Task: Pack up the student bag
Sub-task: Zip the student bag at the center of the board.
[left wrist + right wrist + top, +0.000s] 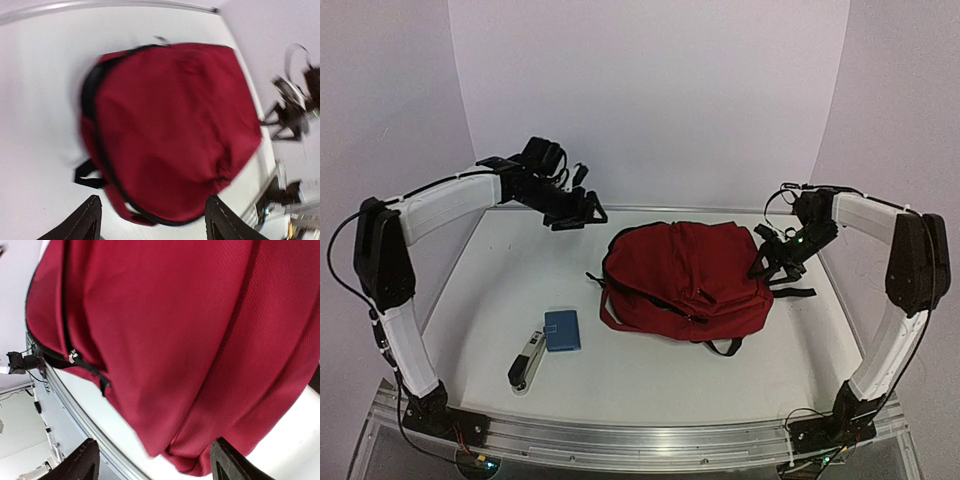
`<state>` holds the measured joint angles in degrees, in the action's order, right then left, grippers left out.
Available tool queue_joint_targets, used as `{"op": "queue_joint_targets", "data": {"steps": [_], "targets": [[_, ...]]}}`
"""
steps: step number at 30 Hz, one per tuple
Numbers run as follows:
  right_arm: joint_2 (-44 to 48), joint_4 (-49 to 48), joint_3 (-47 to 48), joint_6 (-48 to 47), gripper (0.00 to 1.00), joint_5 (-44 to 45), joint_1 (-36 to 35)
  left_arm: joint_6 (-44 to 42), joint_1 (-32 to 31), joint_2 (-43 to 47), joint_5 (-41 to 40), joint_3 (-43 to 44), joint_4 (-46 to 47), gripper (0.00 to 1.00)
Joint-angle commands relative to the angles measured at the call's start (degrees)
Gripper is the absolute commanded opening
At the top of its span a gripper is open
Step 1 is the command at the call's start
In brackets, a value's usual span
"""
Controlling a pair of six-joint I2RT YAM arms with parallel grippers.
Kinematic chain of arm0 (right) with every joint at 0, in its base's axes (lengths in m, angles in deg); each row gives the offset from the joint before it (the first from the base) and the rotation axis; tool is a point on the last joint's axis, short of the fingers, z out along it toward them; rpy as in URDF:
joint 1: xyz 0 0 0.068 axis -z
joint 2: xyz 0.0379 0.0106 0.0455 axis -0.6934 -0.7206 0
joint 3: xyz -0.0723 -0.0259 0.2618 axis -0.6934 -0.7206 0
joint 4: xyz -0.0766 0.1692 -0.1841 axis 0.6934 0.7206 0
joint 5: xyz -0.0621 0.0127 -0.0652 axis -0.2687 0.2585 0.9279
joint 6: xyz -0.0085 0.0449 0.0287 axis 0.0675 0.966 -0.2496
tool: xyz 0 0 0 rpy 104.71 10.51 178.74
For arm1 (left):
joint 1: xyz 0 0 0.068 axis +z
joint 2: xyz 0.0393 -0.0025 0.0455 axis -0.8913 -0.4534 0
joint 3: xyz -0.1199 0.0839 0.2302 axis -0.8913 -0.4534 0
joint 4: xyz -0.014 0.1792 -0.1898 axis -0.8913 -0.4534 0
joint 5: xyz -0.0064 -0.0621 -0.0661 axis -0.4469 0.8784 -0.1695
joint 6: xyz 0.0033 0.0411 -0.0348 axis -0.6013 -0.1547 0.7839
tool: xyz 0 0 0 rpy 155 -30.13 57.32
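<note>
Red fabric student bag (pixel 685 275), lying on your table (pixel 500 285).
Left gripper (pixel 577 214), right gripper (pixel 772 262): jaws wide apart, empty.

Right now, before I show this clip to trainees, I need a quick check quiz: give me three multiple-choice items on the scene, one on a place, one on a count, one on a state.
1. Where is the blue box relative to the student bag?
A. on top of it
B. on the table, to its left in the top view
C. behind it, by the far wall

2. How many loose items lie on the table besides the bag?
A. two
B. four
C. none

3. How is the left hand?
A. shut on the bag
B. shut on the blue box
C. open, holding nothing

Answers:
1 B: the top view shows it on the table, left of the bag.
2 A: only the box and a grey-and-black tool lie there.
3 C: its fingers stand wide apart with nothing between them.
</note>
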<state>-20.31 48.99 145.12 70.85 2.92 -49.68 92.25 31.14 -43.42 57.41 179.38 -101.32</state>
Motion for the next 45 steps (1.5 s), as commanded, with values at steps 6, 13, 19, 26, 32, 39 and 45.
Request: {"op": "queue_joint_targets", "data": {"steps": [6,13,19,26,32,39,45], "targets": [[0.76,-0.35,-5.87,2.15,0.74,-4.6,0.33,-25.25,-19.89,-5.81,2.77,13.22,-12.44,0.68],[1.32,-1.79,-8.99,2.33,0.69,-3.75,0.28,-36.06,-27.78,-19.68,-0.52,27.7,-18.41,0.58],[1.79,-4.32,-10.93,4.26,0.68,1.48,0.3,-41.35,-30.37,-24.0,-2.66,29.22,-17.38,0.49],[4.63,-4.84,-10.32,5.43,0.69,5.53,0.8,-46.44,-33.32,-27.77,-8.7,29.31,-16.29,0.42],[5.02,-3.65,-6.67,5.42,0.7,4.19,3.76,-49.98,-34.07,-29.25,-12.51,29.43,-13.14,0.39],[2.71,-3.53,-9.65,4.67,0.69,2.09,3.69,-52.71,-35.09,-29.32,-15.48,27.15,-7.99,0.35],[0.72,-3.93,-10.37,4.24,0.68,1.12,3.32,-55.32,-35.53,-29.73,-17.97,26.06,-5.04,0.35]]}}
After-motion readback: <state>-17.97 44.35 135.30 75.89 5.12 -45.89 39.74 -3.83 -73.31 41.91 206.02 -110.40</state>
